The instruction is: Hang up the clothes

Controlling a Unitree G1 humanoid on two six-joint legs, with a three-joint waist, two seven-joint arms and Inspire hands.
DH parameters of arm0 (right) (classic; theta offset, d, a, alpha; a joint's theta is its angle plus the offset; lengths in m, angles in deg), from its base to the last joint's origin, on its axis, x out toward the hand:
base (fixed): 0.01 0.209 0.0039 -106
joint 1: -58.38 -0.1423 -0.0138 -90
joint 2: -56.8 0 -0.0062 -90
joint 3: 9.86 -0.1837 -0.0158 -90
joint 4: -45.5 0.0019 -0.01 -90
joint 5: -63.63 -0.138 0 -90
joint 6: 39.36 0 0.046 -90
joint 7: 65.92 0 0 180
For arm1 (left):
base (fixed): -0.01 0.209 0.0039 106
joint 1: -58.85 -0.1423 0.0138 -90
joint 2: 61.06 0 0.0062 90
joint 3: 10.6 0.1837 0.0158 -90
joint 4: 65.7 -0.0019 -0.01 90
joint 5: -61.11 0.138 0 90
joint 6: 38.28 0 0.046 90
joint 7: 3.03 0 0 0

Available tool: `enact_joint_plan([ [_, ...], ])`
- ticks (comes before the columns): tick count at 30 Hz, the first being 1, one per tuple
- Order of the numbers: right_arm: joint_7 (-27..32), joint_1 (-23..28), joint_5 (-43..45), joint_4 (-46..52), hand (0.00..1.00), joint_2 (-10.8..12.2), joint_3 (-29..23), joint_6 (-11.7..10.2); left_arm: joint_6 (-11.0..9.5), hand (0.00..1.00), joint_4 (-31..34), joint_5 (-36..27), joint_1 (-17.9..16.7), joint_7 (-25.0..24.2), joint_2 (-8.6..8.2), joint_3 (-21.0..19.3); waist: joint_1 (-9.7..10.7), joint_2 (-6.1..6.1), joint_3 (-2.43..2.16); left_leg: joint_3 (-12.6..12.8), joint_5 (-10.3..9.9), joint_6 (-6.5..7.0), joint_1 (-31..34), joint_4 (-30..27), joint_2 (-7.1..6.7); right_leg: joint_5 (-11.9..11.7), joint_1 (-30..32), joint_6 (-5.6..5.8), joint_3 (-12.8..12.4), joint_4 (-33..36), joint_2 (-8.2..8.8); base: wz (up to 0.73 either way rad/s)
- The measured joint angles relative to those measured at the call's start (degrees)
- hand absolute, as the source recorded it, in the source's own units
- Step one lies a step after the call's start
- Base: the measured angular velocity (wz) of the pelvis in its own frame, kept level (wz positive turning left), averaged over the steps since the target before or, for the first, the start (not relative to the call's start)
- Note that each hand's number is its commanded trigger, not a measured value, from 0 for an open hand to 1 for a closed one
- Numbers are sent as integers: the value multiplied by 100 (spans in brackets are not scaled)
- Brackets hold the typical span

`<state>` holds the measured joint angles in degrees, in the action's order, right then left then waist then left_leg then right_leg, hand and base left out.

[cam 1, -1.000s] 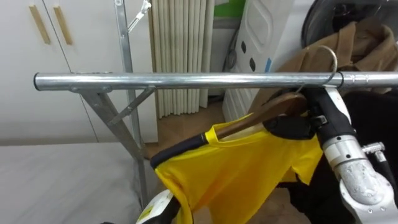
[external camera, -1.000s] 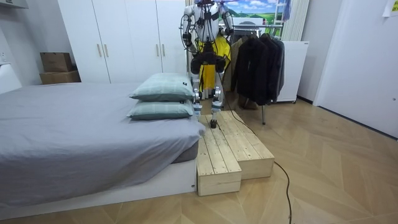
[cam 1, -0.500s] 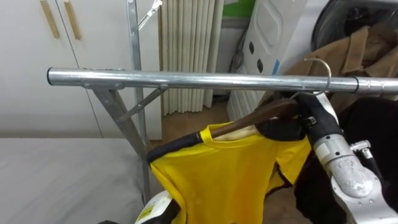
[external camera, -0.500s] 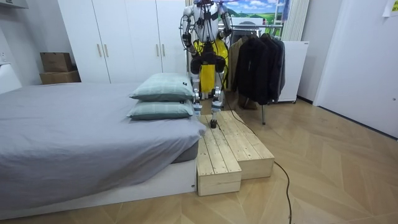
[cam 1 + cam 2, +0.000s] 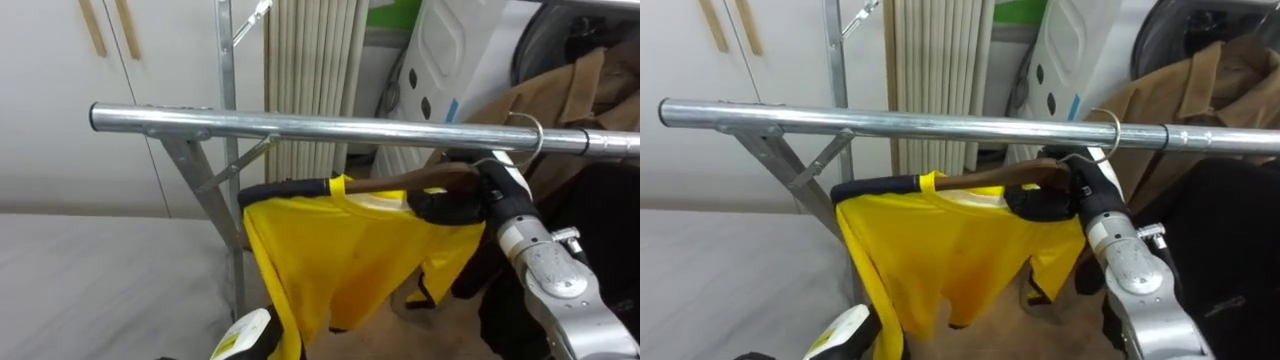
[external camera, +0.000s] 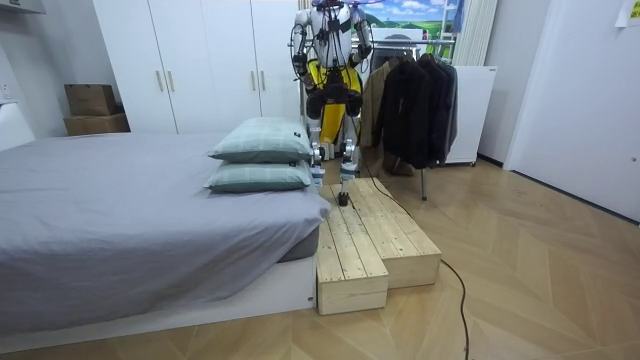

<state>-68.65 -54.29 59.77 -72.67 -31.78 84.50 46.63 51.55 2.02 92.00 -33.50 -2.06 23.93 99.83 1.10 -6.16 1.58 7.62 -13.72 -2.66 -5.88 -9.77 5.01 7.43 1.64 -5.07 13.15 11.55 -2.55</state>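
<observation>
My right robot hand (image 5: 478,195) is gripping the hanger (image 5: 400,183), the hook (image 5: 525,130) above it seemingly catching the rail (image 5: 330,128). I'm confirming it's seating before releasing.

Metal rail (image 5: 300,127) runs left to right; wooden hanger (image 5: 410,181) with yellow shirt (image 5: 350,250) hooked over it, dark clothes (image 5: 615,190) far right.

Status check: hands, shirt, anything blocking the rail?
Right hand shut on brown wooden hanger. Yellow shirt on it, hook over silver metal rail. Tan coat hangs close on the right.
</observation>
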Motion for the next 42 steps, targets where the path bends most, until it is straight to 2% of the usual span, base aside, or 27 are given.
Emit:
enact_joint_plan([
  [7,-225,-209,-90,-533,100,0,14,-18,39,0,146,5,5,-15,-9,-8,11,-11,-34,-36,14,5,-75,-33,-14,0,-103,1,29,-17,19,2],
  [9,-241,-309,-82,-756,100,-2,13,-28,53,0,146,9,6,-47,-55,-2,25,-1,-69,-82,24,11,-88,-57,-29,-4,-121,6,46,-18,35,8],
  [12,-244,-313,-84,-912,100,-13,11,-79,53,0,144,11,5,-51,-65,15,20,2,-71,-161,43,21,-121,-63,-40,-32,-201,12,111,-84,49,12],
  [15,-241,-328,-66,-1230,100,-45,11,-265,50,0,127,10,4,-52,-9,16,3,4,-70,-166,52,27,-164,-62,-55,-37,-266,18,116,-92,61,2],
  [25,-243,-328,-10,-1290,100,-49,7,-307,50,0,126,8,4,-124,70,73,20,15,-70,-164,74,50,-144,-67,-82,-51,-259,40,118,-95,87,0],
  [30,-211,-328,-8,-1291,100,-49,8,-380,50,0,119,7,4,-130,101,83,25,62,-99,-164,74,49,-148,-64,-80,-58,-260,42,124,-99,86,0],
  [33,-208,-328,-7,-1291,100,-49,11,-387,51,0,118,7,4,-130,120,83,27,65,-100,-165,74,49,-160,-61,-79,-58,-264,42,127,-100,86,0],
  [34,-207,-328,-4,-1291,84,-49,11,-385,51,0,118,11,4,-129,120,84,27,65,-100,-165,74,49,-160,-61,-79,-58,-265,42,128,-100,86,0],
  [36,-207,-328,-1,-1290,31,-49,13,-372,51,0,117,12,4,-129,119,100,27,66,-100,-165,74,49,-157,-60,-79,-59,-269,42,128,-98,86,0],
  [37,-207,-328,-1,-1291,22,-49,15,-366,51,0,117,12,4,-129,119,106,27,66,-100,-165,74,49,-156,-60,-79,-59,-270,42,128,-98,86,0],
  [38,-202,-328,-1,-1290,0,-48,21,-361,51,0,112,13,4,-129,117,116,31,67,-99,-164,74,49,-156,-59,-80,-59,-272,42,128,-99,86,0],
  [42,-197,-327,-10,-1223,0,-47,64,-360,51,0,80,16,4,-149,111,121,71,94,-94,-164,74,49,-140,-61,-79,-60,-267,44,132,-109,86,0],
])
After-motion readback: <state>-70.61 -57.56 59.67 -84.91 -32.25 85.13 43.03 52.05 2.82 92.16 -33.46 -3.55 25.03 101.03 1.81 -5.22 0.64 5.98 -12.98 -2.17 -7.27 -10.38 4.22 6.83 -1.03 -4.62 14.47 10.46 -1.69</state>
